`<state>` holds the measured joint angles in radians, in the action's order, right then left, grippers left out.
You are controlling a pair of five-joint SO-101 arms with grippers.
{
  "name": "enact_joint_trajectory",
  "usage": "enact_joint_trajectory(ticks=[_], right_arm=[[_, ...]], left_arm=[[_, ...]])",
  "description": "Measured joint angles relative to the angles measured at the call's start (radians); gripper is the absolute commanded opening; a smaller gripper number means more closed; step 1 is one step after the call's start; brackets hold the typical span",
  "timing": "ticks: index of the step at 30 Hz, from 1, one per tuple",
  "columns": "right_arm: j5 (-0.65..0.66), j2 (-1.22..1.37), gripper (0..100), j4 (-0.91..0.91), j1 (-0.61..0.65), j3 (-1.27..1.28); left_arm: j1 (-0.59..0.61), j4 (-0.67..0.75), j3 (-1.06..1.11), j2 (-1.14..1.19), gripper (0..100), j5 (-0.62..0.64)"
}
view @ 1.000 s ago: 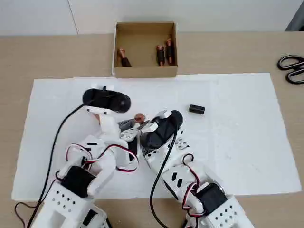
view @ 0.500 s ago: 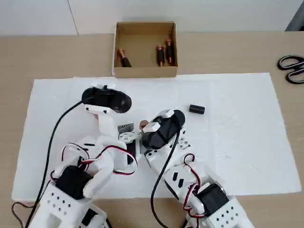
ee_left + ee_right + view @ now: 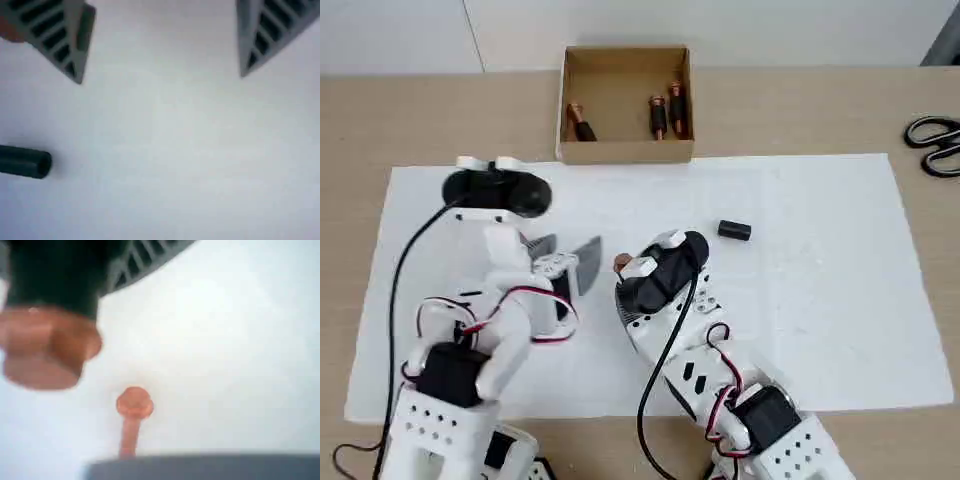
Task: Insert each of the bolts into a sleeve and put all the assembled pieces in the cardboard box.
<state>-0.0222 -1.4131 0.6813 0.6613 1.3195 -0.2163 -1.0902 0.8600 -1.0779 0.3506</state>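
Leftward the left gripper (image 3: 565,252) had swung, clear of the right gripper (image 3: 623,266), its jaws wide apart and empty. The right gripper was clamped on a sleeved bolt (image 3: 50,347). A sleeve (image 3: 734,231) lay at its 2 o'clock. The box (image 3: 625,152) at 12 held three pieces (image 3: 658,115).

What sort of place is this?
Probably a robotics test bench or lab: a left arm and right arm with exposed wires sit at a wooden table, with a white sheet and a cardboard box of sleeved bolts.
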Motion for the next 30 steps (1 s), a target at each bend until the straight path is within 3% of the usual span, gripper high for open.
enact_joint_trajectory(ticks=[6,13,20,25,30], right_arm=[[0.000,0.034,0.4,-0.023,-0.172,0.000],[0.000,0.267,0.4,-0.023,-0.396,-0.121],[0.000,0.698,0.4,-0.023,-0.439,-0.554],[0.000,1.106,0.4,-0.028,-0.436,-0.959],[0.000,1.519,0.4,-0.152,-0.436,-1.341]], left_arm=[[0.089,-0.002,0.000,0.000,19,-0.003],[0.221,-0.078,0.002,0.000,19,-0.005],[0.396,-0.083,0.071,0.000,19,-0.005],[0.443,-0.083,0.106,0.000,19,-0.025],[0.453,-0.083,0.112,0.000,19,-0.137]])
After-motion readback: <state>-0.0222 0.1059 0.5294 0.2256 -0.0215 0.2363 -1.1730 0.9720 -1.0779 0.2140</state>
